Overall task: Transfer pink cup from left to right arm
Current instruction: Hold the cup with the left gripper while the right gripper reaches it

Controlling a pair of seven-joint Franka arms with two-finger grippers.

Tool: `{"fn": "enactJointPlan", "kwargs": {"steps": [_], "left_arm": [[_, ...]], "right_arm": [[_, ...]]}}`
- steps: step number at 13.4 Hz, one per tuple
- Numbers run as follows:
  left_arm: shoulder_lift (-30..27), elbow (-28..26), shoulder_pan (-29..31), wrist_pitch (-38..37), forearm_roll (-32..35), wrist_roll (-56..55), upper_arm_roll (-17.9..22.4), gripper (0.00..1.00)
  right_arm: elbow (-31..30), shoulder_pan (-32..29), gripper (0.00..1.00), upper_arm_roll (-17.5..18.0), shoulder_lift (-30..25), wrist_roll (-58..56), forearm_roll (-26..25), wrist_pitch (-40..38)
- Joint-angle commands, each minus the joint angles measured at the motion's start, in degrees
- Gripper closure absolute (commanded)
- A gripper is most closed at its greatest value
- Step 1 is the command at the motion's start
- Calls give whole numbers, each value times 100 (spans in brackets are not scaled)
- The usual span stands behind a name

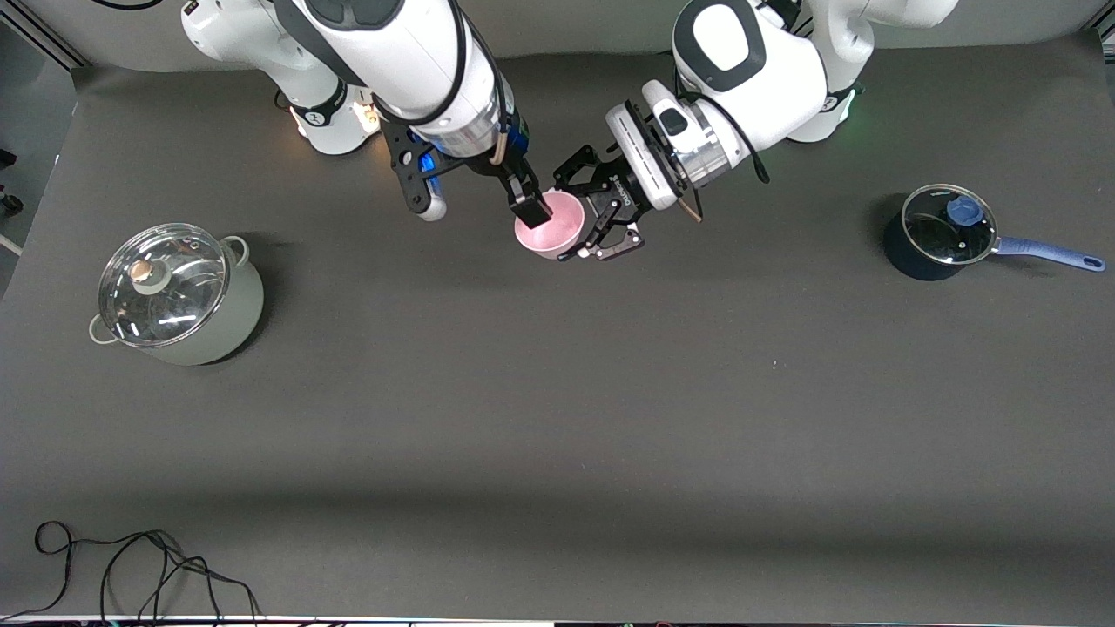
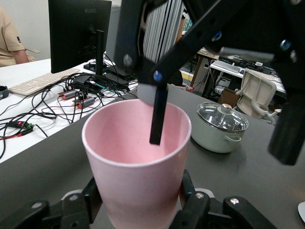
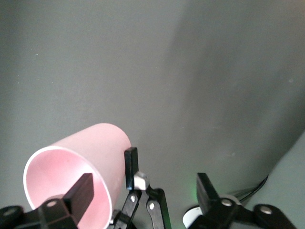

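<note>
The pink cup (image 1: 557,228) hangs upright over the table's middle strip near the arms' bases. My left gripper (image 1: 566,219) is shut on its lower body. In the left wrist view the cup (image 2: 138,162) sits between the left gripper's (image 2: 140,200) black linkage fingers. My right gripper (image 1: 477,209) is open. One long straight finger (image 2: 157,119) reaches inside the cup's mouth and the other stands well outside the wall. The right wrist view shows the cup (image 3: 102,148), with the right gripper (image 3: 143,191) straddling its rim and a left fingertip (image 3: 131,164) lying on the cup's outside.
A grey-green pot with a glass lid (image 1: 179,292) stands toward the right arm's end of the table. A dark blue saucepan with a glass lid (image 1: 941,233) stands toward the left arm's end. Loose black cables (image 1: 131,566) lie by the table edge nearest the front camera.
</note>
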Motion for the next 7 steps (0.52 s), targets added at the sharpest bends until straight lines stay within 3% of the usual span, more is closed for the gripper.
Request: {"fn": "enactJointPlan", "kwargs": {"steps": [1, 2, 7], "left_arm": [[-9, 40, -58, 103, -94, -47, 1, 71], [-9, 40, -58, 103, -94, -47, 1, 71], [0, 40, -49, 103, -94, -47, 1, 71]], "right_arm": [[258, 34, 93, 4, 163, 9, -121, -20], [285, 34, 100, 4, 163, 0, -121, -20], [294, 25, 100, -5, 163, -114, -121, -20]]}}
